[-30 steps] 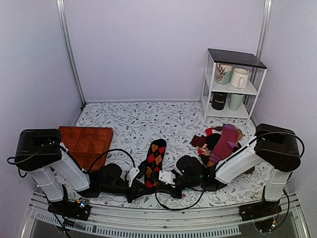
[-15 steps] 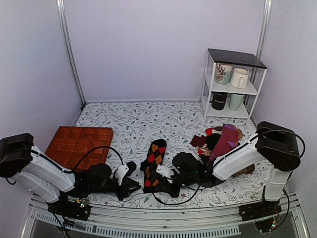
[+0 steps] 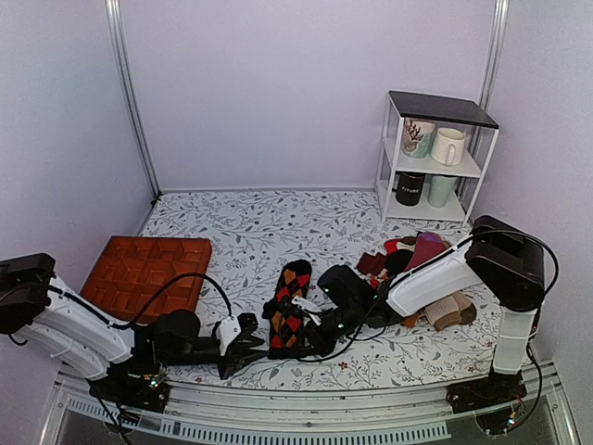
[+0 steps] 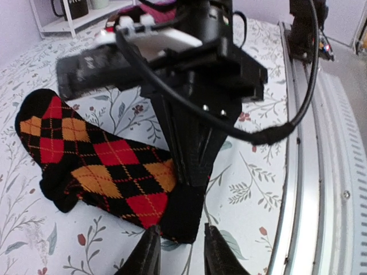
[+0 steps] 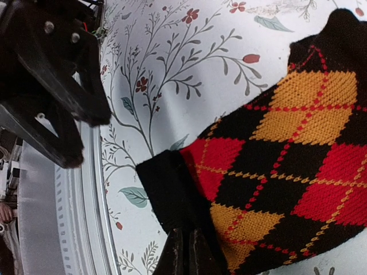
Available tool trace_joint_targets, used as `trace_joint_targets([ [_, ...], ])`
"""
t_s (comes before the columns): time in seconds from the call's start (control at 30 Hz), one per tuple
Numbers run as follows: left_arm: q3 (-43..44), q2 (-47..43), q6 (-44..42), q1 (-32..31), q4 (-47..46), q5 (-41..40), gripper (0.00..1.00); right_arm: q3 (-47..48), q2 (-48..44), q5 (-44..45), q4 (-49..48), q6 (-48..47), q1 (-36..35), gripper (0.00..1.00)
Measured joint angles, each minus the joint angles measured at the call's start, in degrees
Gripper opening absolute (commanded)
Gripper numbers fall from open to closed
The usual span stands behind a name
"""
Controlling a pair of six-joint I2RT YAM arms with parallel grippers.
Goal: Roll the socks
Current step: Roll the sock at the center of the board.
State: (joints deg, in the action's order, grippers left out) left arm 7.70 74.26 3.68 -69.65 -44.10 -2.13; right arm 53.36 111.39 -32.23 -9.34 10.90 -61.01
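Observation:
The socks (image 3: 289, 308) are black with red and orange argyle diamonds. They lie flat near the table's front, toe away from the arms. In the left wrist view the socks (image 4: 97, 163) stretch to the left, and their black cuff ends just ahead of my left gripper (image 4: 180, 255). That gripper is open with nothing between its fingers. My right gripper (image 5: 184, 252) is shut, pinching the cuff of the socks (image 5: 287, 154) at its edge. From above, the left gripper (image 3: 252, 349) sits just left of the cuff and the right gripper (image 3: 304, 336) is on it.
A brown-orange moulded tray (image 3: 148, 269) lies at the left. A heap of other socks (image 3: 417, 260) and a tan one (image 3: 449, 311) lie at the right. A white shelf with mugs (image 3: 435, 158) stands back right. A metal rail (image 4: 327, 172) runs along the near edge.
My left gripper has let go of the cuff, opened and drawn back a little to the left. My right gripper has shut on the cuff.

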Motion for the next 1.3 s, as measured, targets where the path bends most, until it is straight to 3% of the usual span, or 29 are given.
trace_joint_targets([
  [0.27, 2.56, 12.46, -4.13, -1.22, -7.52, -0.42, 0.27, 2.27, 1.40, -4.00, 3.39, 2.32, 1.46, 0.04],
  [0.83, 7.06, 24.68, -7.28, -3.13, -12.87, -1.53, 0.27, 2.93, 1.55, -5.92, 6.03, 3.06, 2.43, 0.04],
  [0.97, 7.28, 26.34, -6.91, -3.58, -14.88, -2.19, 0.19, 2.95, 1.55, -6.19, 6.29, 3.08, 2.54, 0.04],
  [1.1, 7.28, 26.64, -6.19, -3.63, -15.47, -2.58, 0.01, 2.95, 1.55, -6.43, 6.49, 3.10, 2.58, 0.04],
  [1.3, 7.32, 26.64, -4.87, -3.80, -15.28, -2.71, 0.00, 3.02, 1.64, -7.15, 6.64, 3.26, 2.60, 0.14],
])
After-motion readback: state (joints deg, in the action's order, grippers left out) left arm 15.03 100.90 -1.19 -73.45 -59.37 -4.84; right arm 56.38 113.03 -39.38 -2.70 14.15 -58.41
